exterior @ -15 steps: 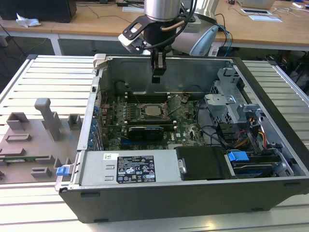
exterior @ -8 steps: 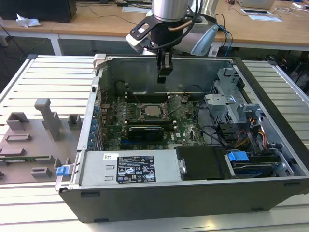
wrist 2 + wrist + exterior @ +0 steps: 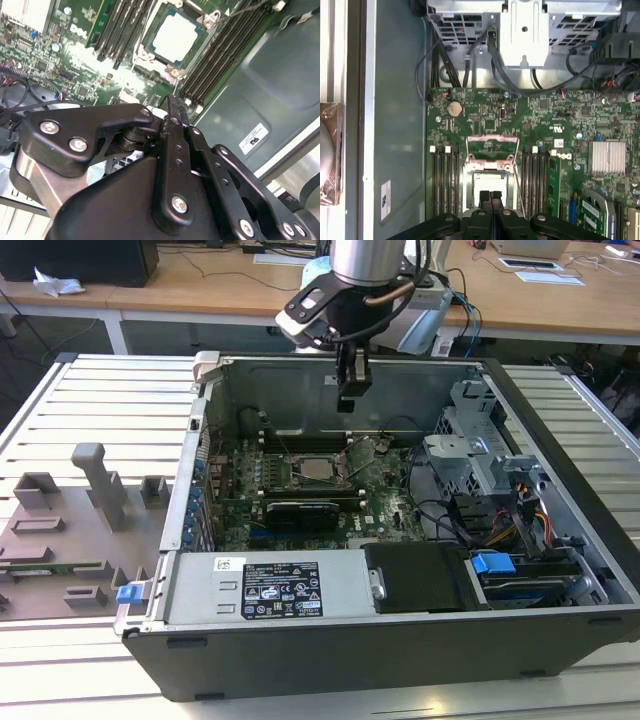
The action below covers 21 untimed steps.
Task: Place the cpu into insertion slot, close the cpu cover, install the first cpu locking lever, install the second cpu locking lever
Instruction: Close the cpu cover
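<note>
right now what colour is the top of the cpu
Pale silver-grey; the cpu shows best in the second wrist view.

first wrist view: the tool [image 3: 490,196] covers part of the cpu [image 3: 472,186], and its body hides one side of the insertion slot [image 3: 465,190]. second wrist view: tool bulk blocks much of the motherboard [image 3: 75,60], slot cut off by the picture's edge. exterior view: what is latched along the slot's rim is too small to tell.
</note>
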Motion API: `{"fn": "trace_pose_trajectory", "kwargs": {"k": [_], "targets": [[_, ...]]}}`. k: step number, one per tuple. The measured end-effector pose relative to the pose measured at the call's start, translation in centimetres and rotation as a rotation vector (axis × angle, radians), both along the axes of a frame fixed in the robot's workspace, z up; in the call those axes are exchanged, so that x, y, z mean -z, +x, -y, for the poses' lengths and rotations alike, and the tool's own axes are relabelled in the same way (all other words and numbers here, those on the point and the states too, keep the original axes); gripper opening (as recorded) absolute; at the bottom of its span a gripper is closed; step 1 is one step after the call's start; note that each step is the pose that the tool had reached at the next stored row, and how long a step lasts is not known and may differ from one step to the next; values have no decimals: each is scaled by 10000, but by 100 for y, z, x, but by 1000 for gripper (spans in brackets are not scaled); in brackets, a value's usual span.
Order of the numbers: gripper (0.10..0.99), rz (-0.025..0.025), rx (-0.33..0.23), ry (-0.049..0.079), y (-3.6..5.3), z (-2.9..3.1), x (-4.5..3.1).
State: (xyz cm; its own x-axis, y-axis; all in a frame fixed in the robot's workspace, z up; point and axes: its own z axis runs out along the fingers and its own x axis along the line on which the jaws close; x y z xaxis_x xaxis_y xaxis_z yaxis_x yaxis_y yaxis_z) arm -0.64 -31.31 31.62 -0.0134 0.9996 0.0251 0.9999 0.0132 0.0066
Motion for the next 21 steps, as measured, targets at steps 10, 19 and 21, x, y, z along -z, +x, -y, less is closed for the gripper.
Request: {"fn": "trace_pose_trajectory", "kwargs": {"k": [10, 19, 21], "targets": [[106, -48, 0, 0, 279, 0, 0], [106, -78, -1, -1, 492, -1, 0], [106, -82, 0, -1, 529, -1, 0]]}}
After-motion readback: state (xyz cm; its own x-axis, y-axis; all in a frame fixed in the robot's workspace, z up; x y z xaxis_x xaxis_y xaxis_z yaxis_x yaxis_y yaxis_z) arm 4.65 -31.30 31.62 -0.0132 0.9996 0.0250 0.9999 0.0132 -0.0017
